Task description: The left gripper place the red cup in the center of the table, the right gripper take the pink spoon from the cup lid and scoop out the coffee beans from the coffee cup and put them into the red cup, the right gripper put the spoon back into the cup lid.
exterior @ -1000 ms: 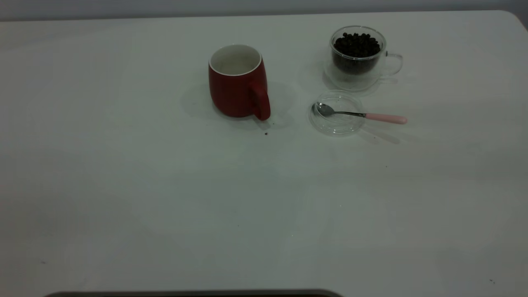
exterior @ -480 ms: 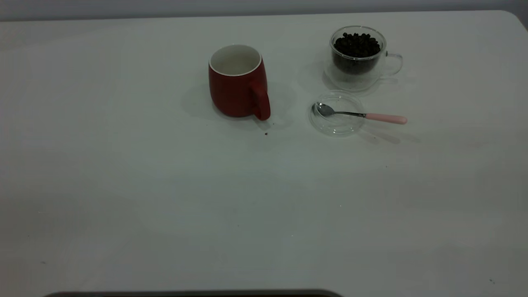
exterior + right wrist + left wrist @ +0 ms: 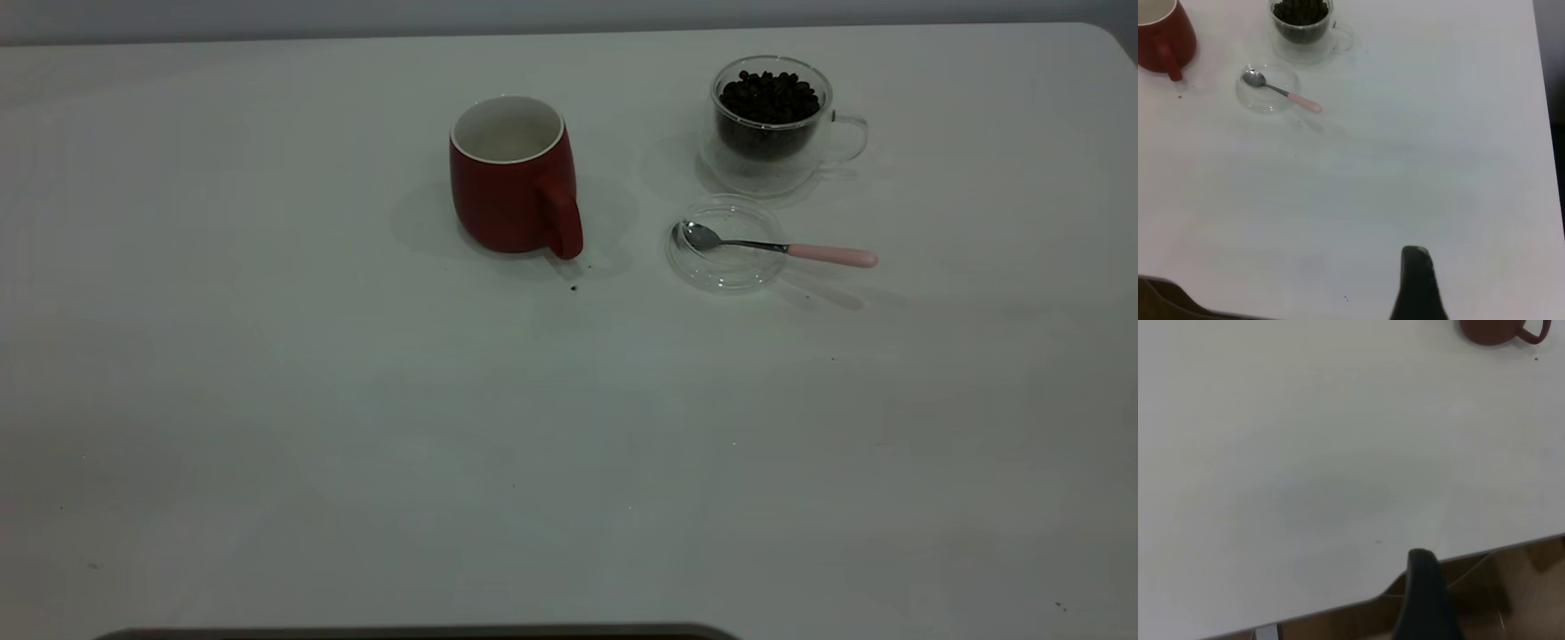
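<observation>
With neither arm visible in the exterior view, the layout reads plainly: the red cup (image 3: pixel 513 176) stands upright toward the far middle of the worktop (image 3: pixel 356 427), its handle turned to the near side, and its interior appears empty. To its right and farther back stands the glass coffee cup (image 3: pixel 772 124), filled with dark coffee beans (image 3: pixel 770 96), its handle pointing right. Just near of that cup lies the clear cup lid (image 3: pixel 727 244), with the pink spoon (image 3: pixel 778 246) resting across it: the metal bowl sits inside the lid and the pink handle overhangs its right edge above the worktop. In each wrist view only a single dark finger shows, the left gripper (image 3: pixel 1426 600) over the near edge and the right gripper (image 3: pixel 1418 283) over the near right part of the worktop, both well apart from every object and holding nothing; whether either one is spread or closed cannot be told. The red cup, probably ceramic, is likely rigid, fairly heavy and smooth, so the rim wall or the handle offers the surest hold. The spoon is likely light, stiff and slender; the overhanging pink handle is the natural place to grasp. The glass cup and lid appear fragile, and the lid may slide if the spoon is dragged.
</observation>
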You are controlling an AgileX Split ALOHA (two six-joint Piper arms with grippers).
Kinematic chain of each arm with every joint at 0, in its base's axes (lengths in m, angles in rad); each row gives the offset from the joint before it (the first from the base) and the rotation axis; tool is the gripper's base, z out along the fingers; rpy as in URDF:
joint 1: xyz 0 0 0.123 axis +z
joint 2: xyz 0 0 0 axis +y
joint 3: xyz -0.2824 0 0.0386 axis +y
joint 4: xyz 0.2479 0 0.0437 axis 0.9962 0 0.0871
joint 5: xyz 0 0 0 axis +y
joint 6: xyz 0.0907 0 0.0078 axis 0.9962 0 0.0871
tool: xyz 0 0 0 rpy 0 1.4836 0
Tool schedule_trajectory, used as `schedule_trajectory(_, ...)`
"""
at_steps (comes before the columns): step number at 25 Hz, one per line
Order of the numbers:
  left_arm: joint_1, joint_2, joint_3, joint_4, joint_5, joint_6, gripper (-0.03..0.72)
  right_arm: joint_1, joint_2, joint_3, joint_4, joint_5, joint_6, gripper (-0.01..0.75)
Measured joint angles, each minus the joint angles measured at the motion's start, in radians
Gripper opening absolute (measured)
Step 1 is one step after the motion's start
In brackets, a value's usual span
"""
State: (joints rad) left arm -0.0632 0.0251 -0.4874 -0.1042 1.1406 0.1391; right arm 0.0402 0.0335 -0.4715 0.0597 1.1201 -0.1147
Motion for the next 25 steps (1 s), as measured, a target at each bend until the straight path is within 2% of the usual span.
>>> schedule_trajectory(11, 0.0, 0.0, 0.0, 0.0, 0.0, 0.001, 0.586, -0.001, 0.0, 0.0, -0.006, 0.0, 0.022, 0.588)
schedule_trajectory(18, 0.0, 0.0, 0.0, 0.0, 0.0, 0.001, 0.586, -0.039, 0.0, 0.0, -0.08, 0.001, 0.107, 0.588)
schedule_trajectory(25, 0.0, 0.0, 0.0, 0.0, 0.0, 0.001, 0.586, -0.043, 0.0, 0.0, -0.082, 0.001, 0.115, 0.588)
